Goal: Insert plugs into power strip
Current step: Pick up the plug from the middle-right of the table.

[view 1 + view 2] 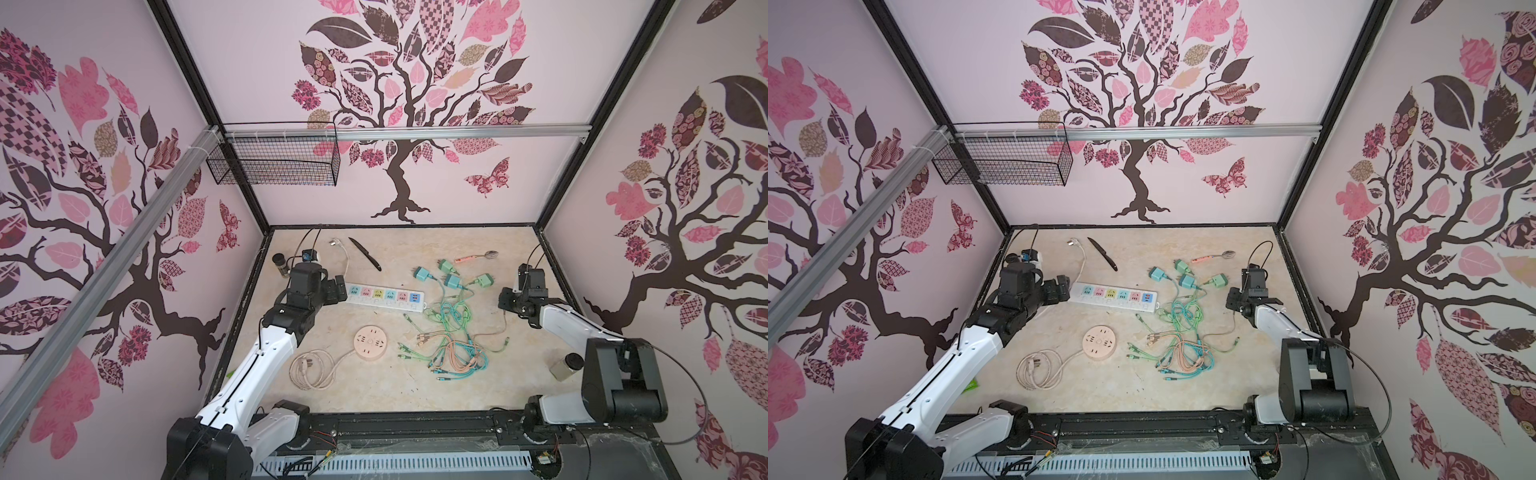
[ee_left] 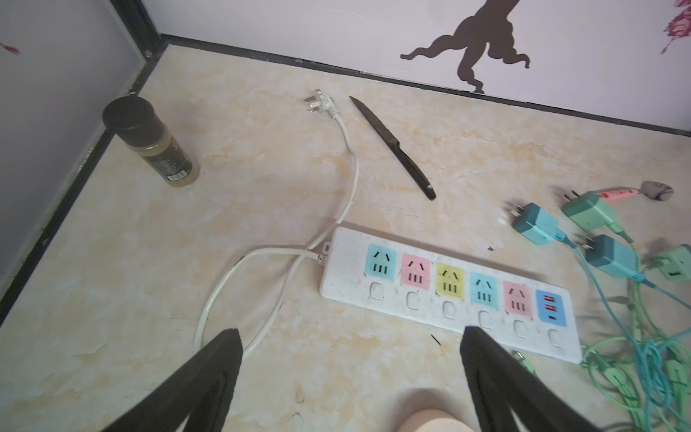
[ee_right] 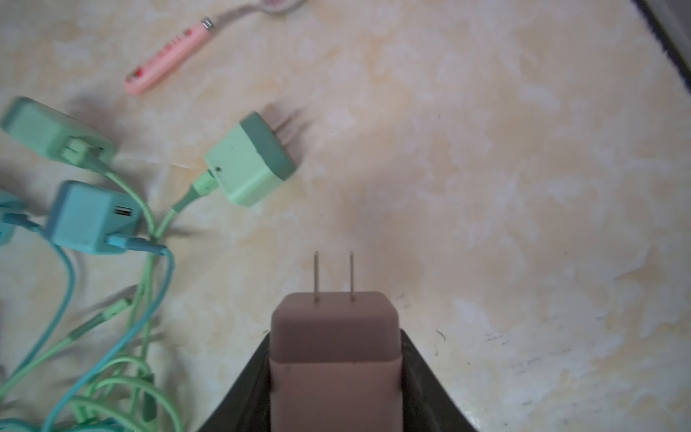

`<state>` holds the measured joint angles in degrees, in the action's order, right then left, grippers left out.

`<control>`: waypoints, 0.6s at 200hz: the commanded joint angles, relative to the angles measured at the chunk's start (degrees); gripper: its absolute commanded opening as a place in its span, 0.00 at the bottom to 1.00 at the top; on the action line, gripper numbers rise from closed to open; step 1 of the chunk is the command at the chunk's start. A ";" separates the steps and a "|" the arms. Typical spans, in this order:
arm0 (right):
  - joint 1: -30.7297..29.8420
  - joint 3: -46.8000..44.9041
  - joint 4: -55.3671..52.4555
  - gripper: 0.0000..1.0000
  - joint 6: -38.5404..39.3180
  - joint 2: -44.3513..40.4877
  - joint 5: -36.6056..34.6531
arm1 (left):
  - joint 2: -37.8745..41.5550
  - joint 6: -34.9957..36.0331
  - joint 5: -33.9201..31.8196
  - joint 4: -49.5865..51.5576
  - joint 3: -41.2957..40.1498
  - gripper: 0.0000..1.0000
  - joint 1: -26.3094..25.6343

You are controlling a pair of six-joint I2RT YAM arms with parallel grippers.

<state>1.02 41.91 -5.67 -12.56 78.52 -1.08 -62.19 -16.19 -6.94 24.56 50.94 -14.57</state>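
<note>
Pinched between the jaws of the right claw [image 3: 336, 338], in the right wrist view, a peach-pink plug [image 3: 334, 381] was held by its flat side walls, two thin metal prongs [image 3: 334, 276] pointing out over the table [image 3: 523, 187]. Its boxy matte shell was judged light and rigid; the prongs were judged bendable and unfit for gripping. A mint plug [image 3: 248, 164] and a teal plug [image 3: 89, 218] lay nearby, trailing limp braided cables [image 3: 142, 245].

In the left wrist view, the left claw [image 2: 351, 336] was spread wide and empty near the power strip [image 2: 441, 295], a hard, smooth white bar lying flat with all six pastel faces unoccupied. It was judged light enough to slide under insertion pressure.

In both top views, the power strip lay mid-table between the two arms, the tangled cables just beside its end; cable drag was to be expected.
</note>
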 commanded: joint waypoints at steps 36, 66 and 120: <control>-8.35 1.84 3.08 0.32 7.66 -14.80 4.91 | 0.88 1.82 19.62 11.46 9.41 0.96 -0.13; -13.07 2.44 3.74 0.32 11.06 -18.73 9.37 | 0.76 2.18 30.68 14.45 12.34 0.95 -0.12; -14.69 0.35 7.03 0.32 13.30 -23.68 19.35 | 2.51 -4.55 49.66 8.44 10.78 0.93 -0.12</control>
<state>-12.73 42.00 -1.91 -1.23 57.34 12.27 -61.01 -17.30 31.05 36.16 61.80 -14.57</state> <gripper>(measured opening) 0.458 0.935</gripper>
